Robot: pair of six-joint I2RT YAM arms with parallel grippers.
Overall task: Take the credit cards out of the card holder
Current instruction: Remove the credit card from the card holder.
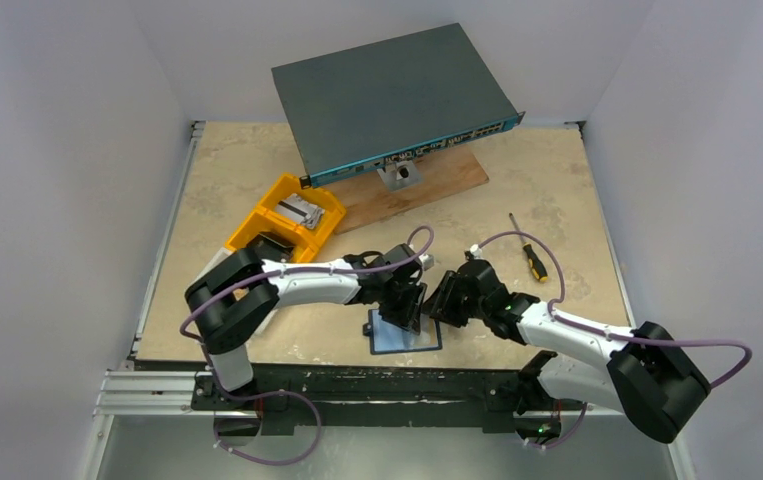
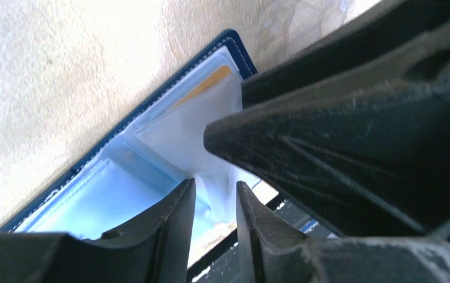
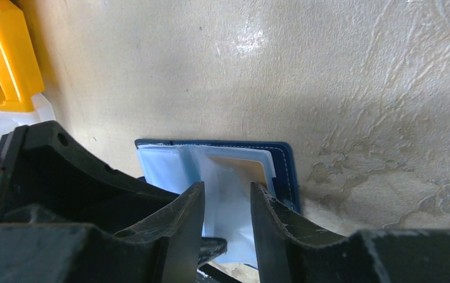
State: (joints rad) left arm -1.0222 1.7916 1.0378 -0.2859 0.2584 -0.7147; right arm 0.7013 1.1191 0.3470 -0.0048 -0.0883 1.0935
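Top external view shows us the card holder (image 1: 405, 335) lying open on the bench (image 1: 557, 180), close to the near edge and about midway along it. We see the left arm (image 1: 307, 282) and the right arm (image 1: 567, 335) bent low over it, their jaws nearly meeting above its far side. Left wrist view gives us the left jaws a narrow gap apart, the clear sleeves (image 2: 169, 153) showing through the gap. Right wrist view gives us the right jaws narrowly parted too, astride a lifted sleeve, and we cannot tell whether they touch it. We find a credit card (image 3: 240, 164) with an orange patch tucked inside a sleeve. Yellow bins (image 1: 287, 215) sit toward the left edge, a screwdriver (image 1: 530, 257) toward the right edge
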